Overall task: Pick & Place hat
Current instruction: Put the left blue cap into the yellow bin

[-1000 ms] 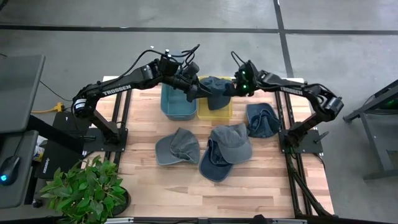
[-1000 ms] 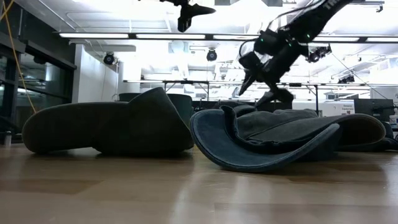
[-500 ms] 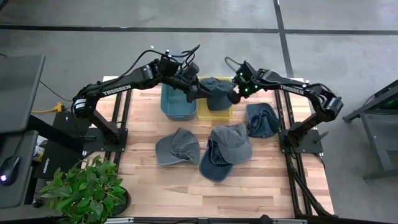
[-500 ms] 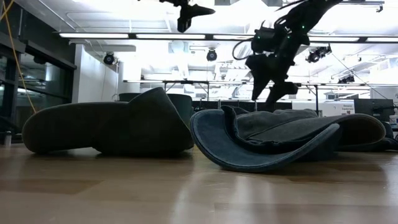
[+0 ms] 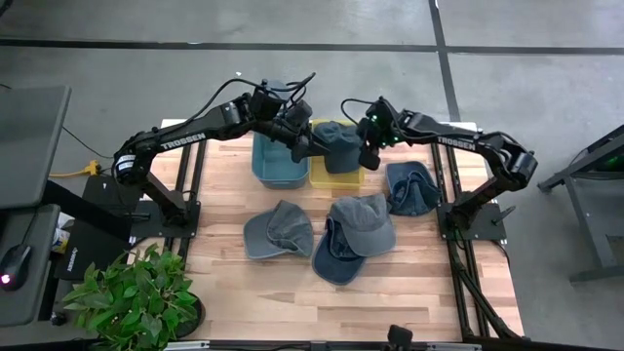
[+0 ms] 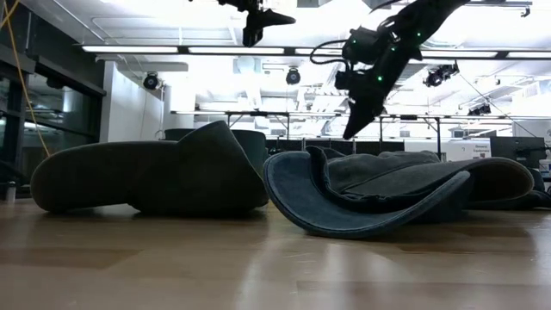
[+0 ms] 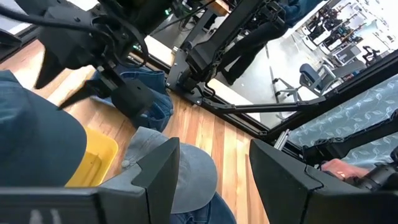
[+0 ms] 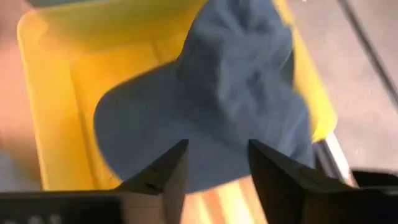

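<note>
A dark blue hat [image 5: 336,146] lies in the yellow bin [image 5: 322,179] at the table's far side. In the right wrist view the hat [image 8: 211,106] fills most of the bin [image 8: 56,74], and one edge reaches over a bin wall. My right gripper [image 5: 367,153] hovers open just above the hat's right side, its fingers pointing down [image 8: 217,168]; it also shows in the low view [image 6: 355,123]. My left gripper [image 5: 310,146] hangs open and empty over the seam between the blue bin [image 5: 273,171] and the yellow bin; its fingers show apart in its wrist view [image 7: 214,180].
Four more blue-grey hats lie on the wooden table: one at near left [image 5: 280,231], two overlapping in the middle [image 5: 353,234], one at the right [image 5: 411,187]. Three of them fill the low view [image 6: 155,176] [image 6: 387,194]. A plant [image 5: 132,292] stands off the table's near left corner.
My right gripper has risen, gone a little toward the table's left over the yellow bin, and tipped its fingers more steeply downward. The hat has stayed in the yellow bin.
</note>
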{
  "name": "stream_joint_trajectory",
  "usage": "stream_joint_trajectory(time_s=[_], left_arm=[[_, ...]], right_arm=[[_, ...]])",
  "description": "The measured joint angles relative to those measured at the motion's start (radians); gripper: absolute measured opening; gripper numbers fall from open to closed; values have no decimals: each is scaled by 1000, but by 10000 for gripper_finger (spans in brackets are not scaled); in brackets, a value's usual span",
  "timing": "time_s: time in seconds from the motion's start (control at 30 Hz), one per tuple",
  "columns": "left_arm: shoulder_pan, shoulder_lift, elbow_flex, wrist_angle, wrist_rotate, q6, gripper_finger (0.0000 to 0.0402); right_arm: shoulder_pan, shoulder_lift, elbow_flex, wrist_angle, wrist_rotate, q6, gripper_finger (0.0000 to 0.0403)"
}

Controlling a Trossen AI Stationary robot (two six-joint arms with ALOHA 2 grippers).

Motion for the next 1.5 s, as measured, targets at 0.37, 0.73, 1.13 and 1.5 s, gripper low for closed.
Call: stream_joint_trajectory(time_s=[0.37, 0.73, 1.13, 1.5], left_arm=[[0, 0, 0, 1, -1, 0, 193], [0, 0, 0, 0, -14, 0, 193], [0, 0, 0, 12, -15, -8, 193], [0, 0, 0, 16, -17, -8, 193]], right_arm=[[-18, 51, 0, 48, -33, 3, 5], [-36, 167, 1, 90, -94, 116, 1], [-10, 223, 2, 192, -171, 187, 0], [23, 201, 29, 135, -270, 192, 0]])
